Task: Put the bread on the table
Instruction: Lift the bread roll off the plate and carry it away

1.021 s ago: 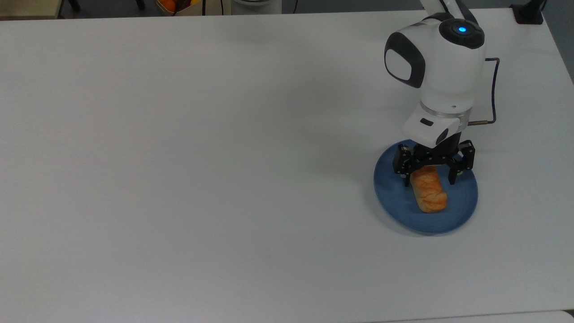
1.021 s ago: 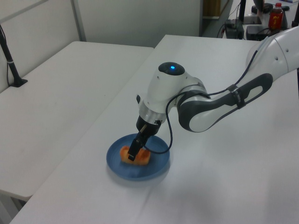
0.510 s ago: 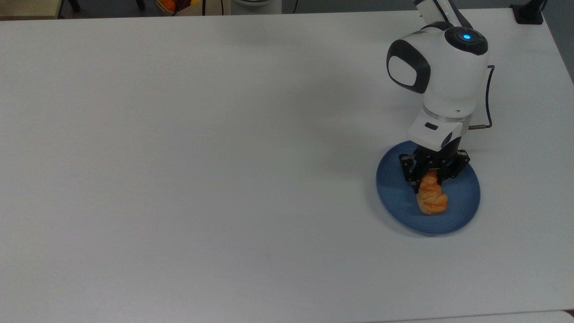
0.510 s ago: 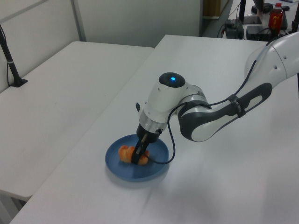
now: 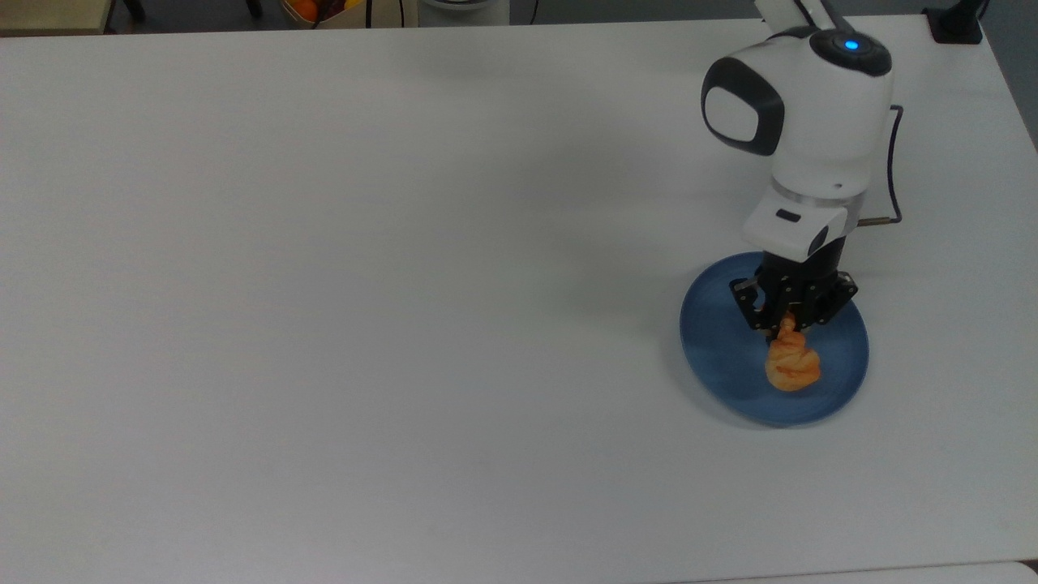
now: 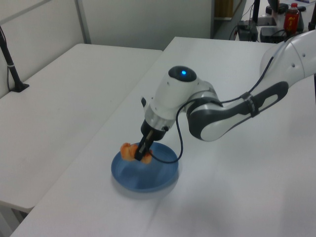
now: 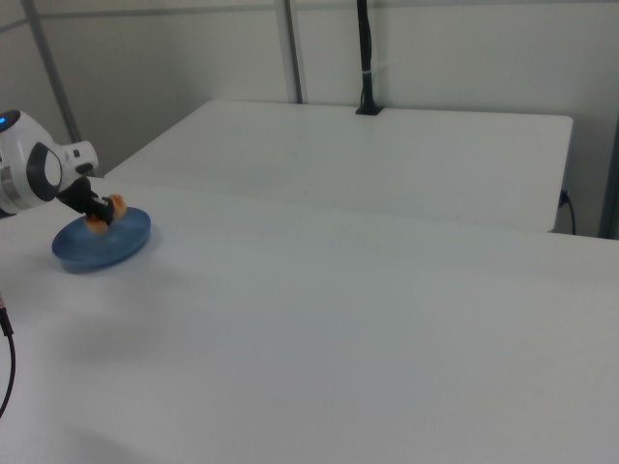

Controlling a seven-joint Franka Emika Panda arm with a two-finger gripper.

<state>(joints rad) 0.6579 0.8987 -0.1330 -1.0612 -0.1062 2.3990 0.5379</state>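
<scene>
My end effector (image 5: 788,323) is pinched on the bread (image 5: 792,362) near its middle, its black fingers (image 5: 761,312) closed against the roll's sides. In the top view the bread hangs from the fingers over the blue plate (image 5: 714,341), with one end pointing toward the bottom of the picture. In the left view my end effector (image 6: 142,153) holds the bread (image 6: 128,150) lifted above the plate (image 6: 148,175), and the roll sticks out toward the left view's left, over the plate's near rim. I cannot tell whether the lower end of the bread touches the plate.

The plate sits on the white desk (image 5: 365,284), near the top view's right edge. In the right view the plate (image 7: 102,242) lies at the far left, with the bread (image 7: 108,208) and my end effector (image 7: 97,211) just above it. My white wrist stands above the plate, with a blue light on its top. A thin dark cable (image 5: 892,162) runs along my wrist.
</scene>
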